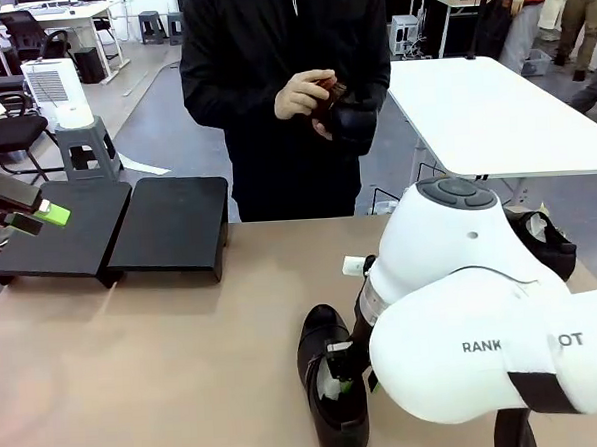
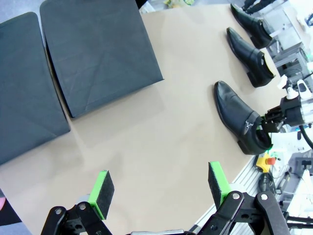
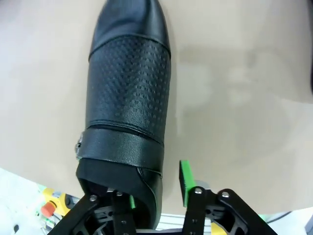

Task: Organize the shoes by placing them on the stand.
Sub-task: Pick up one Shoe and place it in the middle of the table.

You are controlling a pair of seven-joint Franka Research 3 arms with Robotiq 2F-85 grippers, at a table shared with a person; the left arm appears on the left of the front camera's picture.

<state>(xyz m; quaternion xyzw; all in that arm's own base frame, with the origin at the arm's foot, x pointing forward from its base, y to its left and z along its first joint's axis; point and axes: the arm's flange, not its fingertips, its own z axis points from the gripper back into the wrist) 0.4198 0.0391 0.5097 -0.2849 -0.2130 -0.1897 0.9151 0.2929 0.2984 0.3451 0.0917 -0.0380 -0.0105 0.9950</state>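
Observation:
A black glossy shoe (image 1: 326,357) lies near the table's front edge, toe pointing away from me. My right gripper (image 1: 338,374) is at its heel. In the right wrist view one finger is inside the shoe (image 3: 128,88) opening, and the other green pad (image 3: 184,177) stands outside, clear of the wall: the right gripper (image 3: 157,190) is open. Two more shoes (image 2: 250,53) (image 2: 250,19) lie beyond that shoe (image 2: 239,117) in the left wrist view. The black two-section stand (image 1: 169,228) (image 2: 98,49) is bare. My left gripper (image 1: 40,215) (image 2: 159,183) hovers open beside it.
A person stands at the far side of the brown table (image 1: 166,371), with both hands (image 1: 302,95) on a dark thing I cannot make out. A white table (image 1: 493,113) stands at the back right. A stool with a white fan (image 1: 67,105) is at the back left.

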